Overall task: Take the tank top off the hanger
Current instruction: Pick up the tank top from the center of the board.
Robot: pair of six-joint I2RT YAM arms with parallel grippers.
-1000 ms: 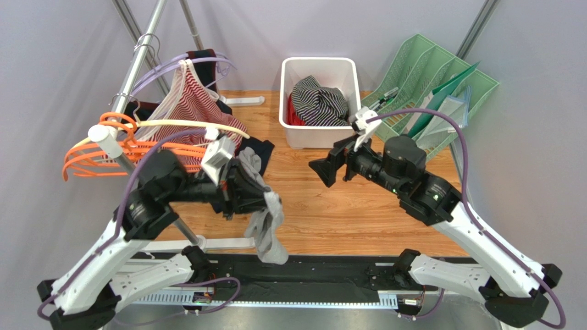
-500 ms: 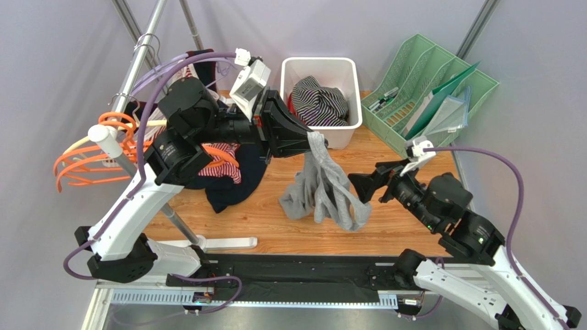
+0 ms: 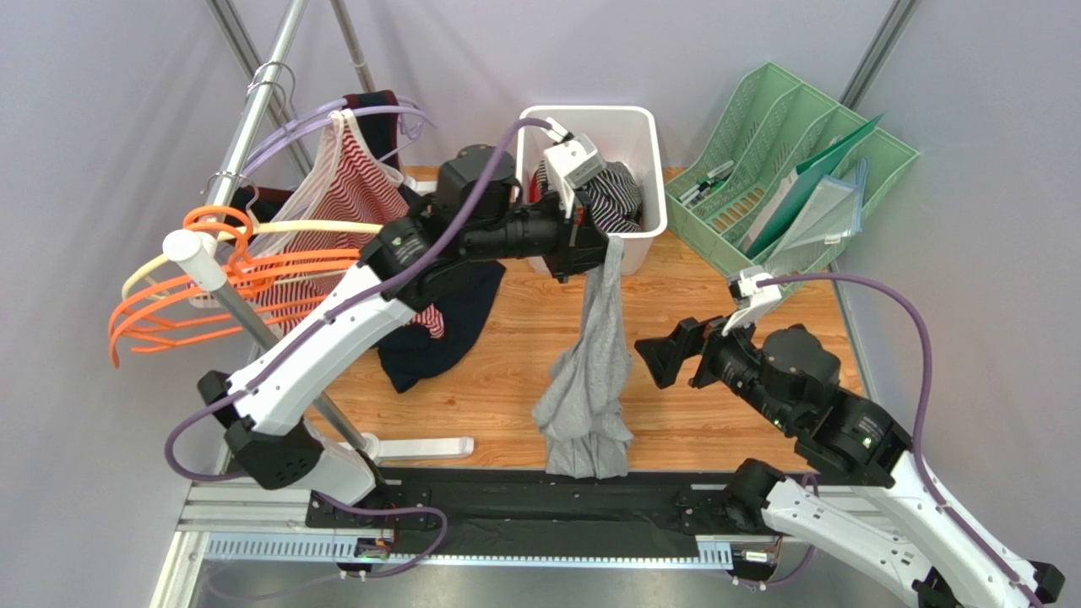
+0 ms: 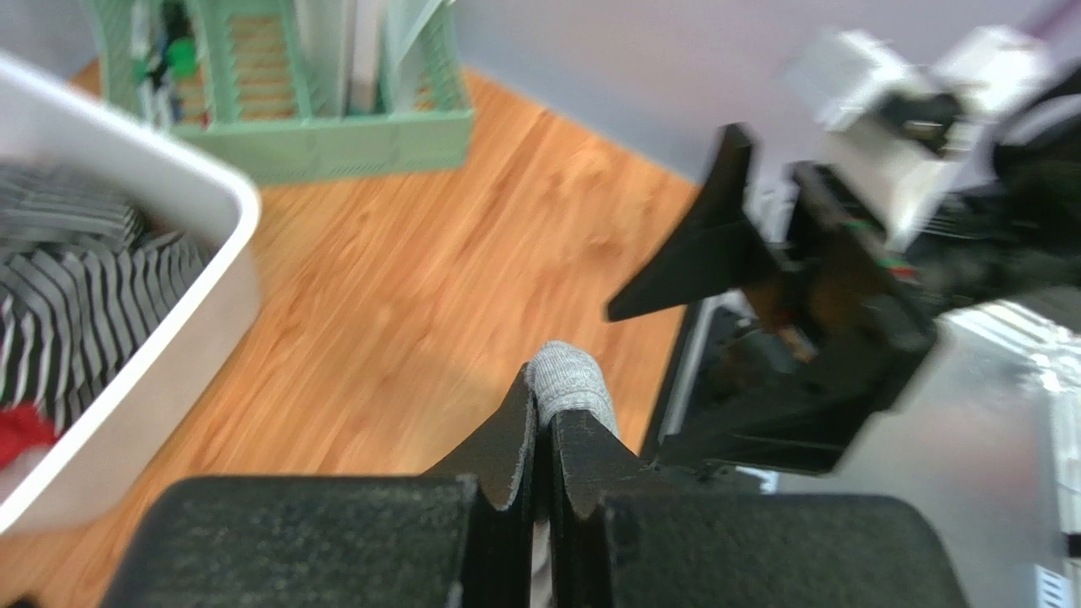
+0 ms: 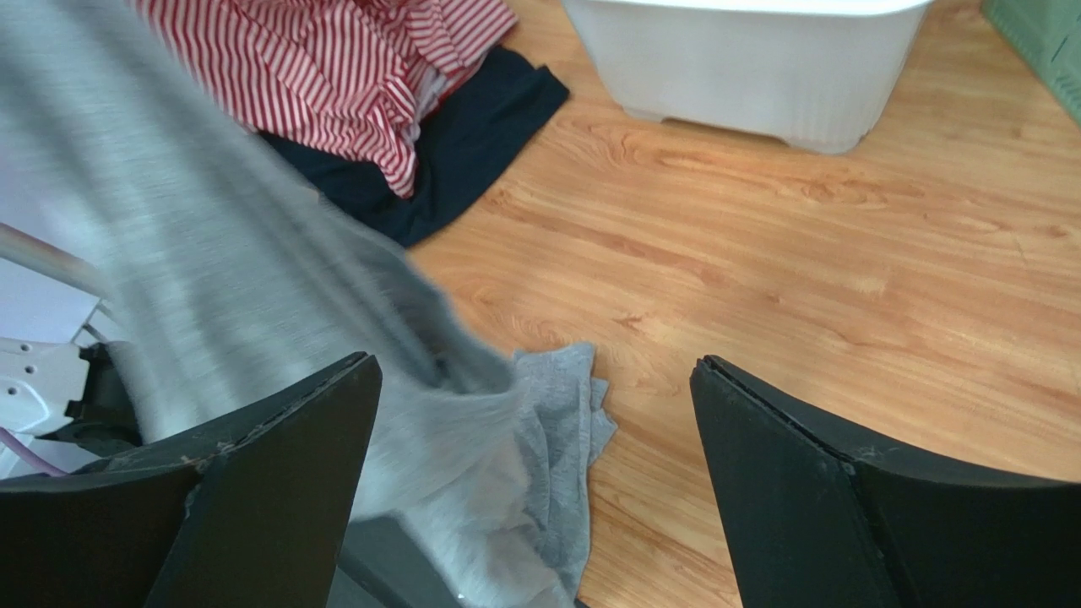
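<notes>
Grey tank top (image 3: 586, 386) dangles free of the hangers (image 3: 178, 298), just in front of the white bin (image 3: 533, 203), pinched in the left gripper (image 3: 599, 247). The right gripper (image 3: 652, 360) gapes empty. Only setting the tank top down seems left.

In the top view the bin (image 3: 527, 177) stands on the worktop (image 3: 508, 380) at the upper centre. The file rack (image 3: 812, 139) is to the right of it, in the upper right. The rail (image 3: 241, 139) with the hangers (image 3: 190, 285) crosses the left side. The left claw (image 3: 607, 241) is at the lower edge of the bin, and the tank top (image 3: 590, 380) hangs from it down to the lower centre. The right claw (image 3: 662, 359) is just right of the tank top.
</notes>
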